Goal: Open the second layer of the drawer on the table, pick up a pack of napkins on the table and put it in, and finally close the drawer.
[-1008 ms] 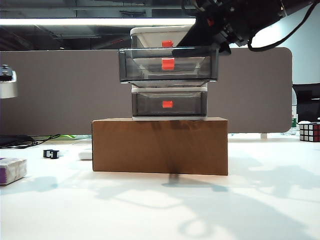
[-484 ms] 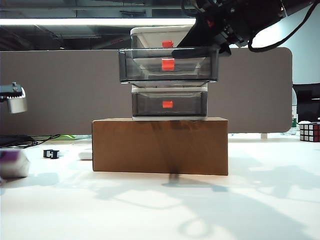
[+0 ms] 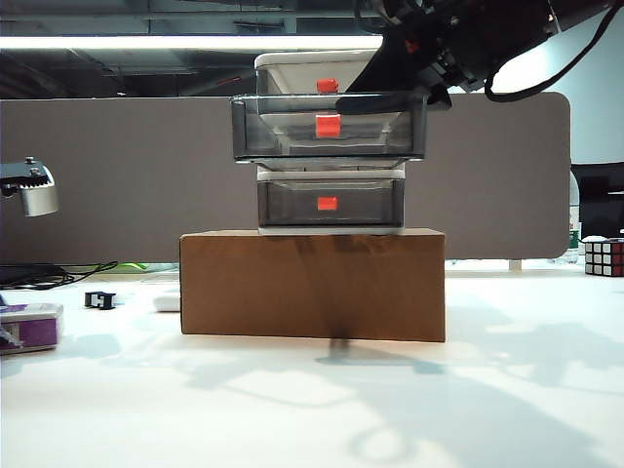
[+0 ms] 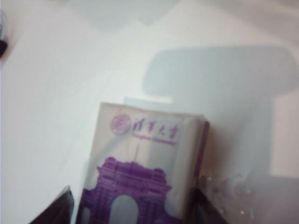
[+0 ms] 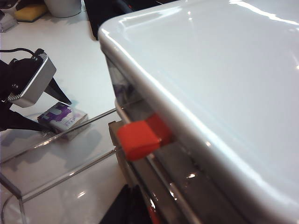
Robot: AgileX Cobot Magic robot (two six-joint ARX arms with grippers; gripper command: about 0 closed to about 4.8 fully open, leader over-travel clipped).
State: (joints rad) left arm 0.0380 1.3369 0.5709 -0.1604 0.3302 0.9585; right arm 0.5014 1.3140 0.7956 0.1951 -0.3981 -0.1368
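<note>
Napkin pack [image 3: 29,326], purple/white, lies flat on tabletop [image 3: 312,409] at far left, well apart from cardboard box [image 3: 312,284] w/ drawer cabinet [image 3: 330,146] on top. 2nd drawer [image 3: 329,127] pulled out. Left claw [image 4: 133,210] open, fingers either side of pack. Right claw [image 3: 414,90] up by 2nd drawer, shut, empty.

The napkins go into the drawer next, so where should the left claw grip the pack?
Grip the pack of napkins across its two long side edges, coming at a slant from above. It lies flat on the table, and the open left claw already straddles it.
</note>
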